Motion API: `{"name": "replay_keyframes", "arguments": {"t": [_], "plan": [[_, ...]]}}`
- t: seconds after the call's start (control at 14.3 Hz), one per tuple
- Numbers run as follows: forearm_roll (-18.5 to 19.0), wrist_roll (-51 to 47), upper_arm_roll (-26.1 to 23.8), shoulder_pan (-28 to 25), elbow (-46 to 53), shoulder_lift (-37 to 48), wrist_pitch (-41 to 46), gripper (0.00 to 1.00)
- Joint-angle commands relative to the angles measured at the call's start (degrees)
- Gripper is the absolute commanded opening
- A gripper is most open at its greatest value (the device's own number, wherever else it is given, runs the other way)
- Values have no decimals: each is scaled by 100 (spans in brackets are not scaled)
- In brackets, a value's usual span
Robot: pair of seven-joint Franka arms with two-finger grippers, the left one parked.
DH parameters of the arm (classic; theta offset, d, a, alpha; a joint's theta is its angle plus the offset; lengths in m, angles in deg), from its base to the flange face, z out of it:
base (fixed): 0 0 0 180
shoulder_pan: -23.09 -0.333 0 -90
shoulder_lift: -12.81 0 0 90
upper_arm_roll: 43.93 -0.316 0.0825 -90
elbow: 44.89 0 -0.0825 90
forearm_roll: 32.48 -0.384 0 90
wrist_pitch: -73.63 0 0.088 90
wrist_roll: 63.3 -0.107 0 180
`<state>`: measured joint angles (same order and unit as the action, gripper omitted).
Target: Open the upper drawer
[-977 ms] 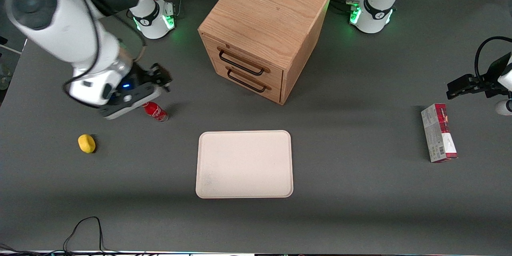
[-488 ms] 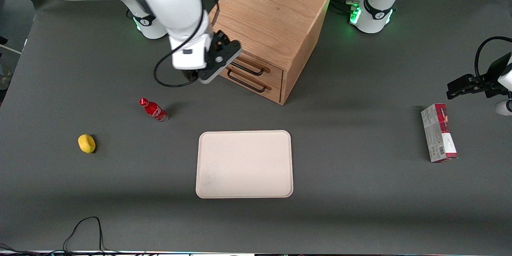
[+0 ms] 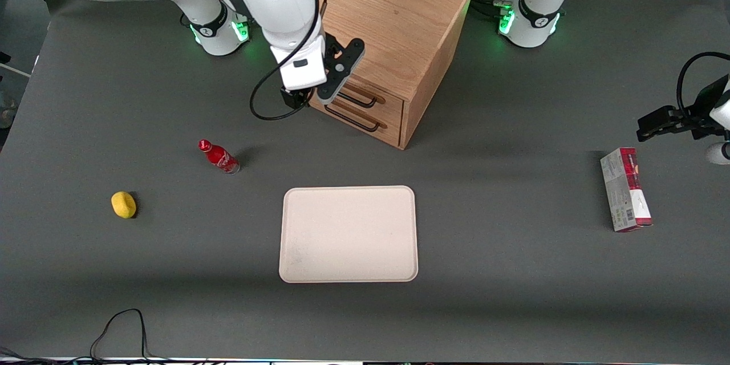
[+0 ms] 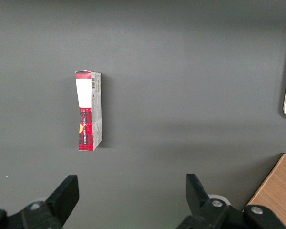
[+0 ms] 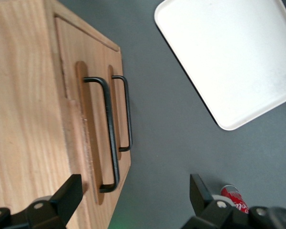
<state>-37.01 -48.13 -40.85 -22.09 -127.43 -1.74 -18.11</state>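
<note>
In the upper middle of the front view, the gripper hangs over the front top edge of the oak cabinet, at the end of the drawer fronts nearer the working arm. Its fingers are spread wide and hold nothing; in the right wrist view the two fingertips stand well apart, with the cabinet's front face between them.

The upper drawer is shut, flush with the cabinet front, and its long black bar handle runs along a slim wooden backing strip. The lower drawer sits just beneath, with its own twin handle close by.

The main risk is mistaking one bar for the other, since they lie parallel and near each other; a small drop too far would put the fingers around the lower one. A second risk is a skewed approach: a finger could strike the cabinet top or the drawer face instead of slipping under the bar, and the unfixed cabinet could slide on the grey table. A grip at the handle's very end could also slip off on the pull.
</note>
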Motion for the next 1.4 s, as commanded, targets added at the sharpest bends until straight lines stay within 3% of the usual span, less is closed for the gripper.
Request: {"name": "replay_keyframes", "arguments": {"t": [0.0,0.42,0.63,1.33], "plan": [[-38,143,79,-219,-350,198,-274,100],[-126,766,132,-202,-412,216,-310,100],[-486,899,193,-166,-421,216,-292,100],[-478,829,228,-175,-1229,252,-1109,100]]}}
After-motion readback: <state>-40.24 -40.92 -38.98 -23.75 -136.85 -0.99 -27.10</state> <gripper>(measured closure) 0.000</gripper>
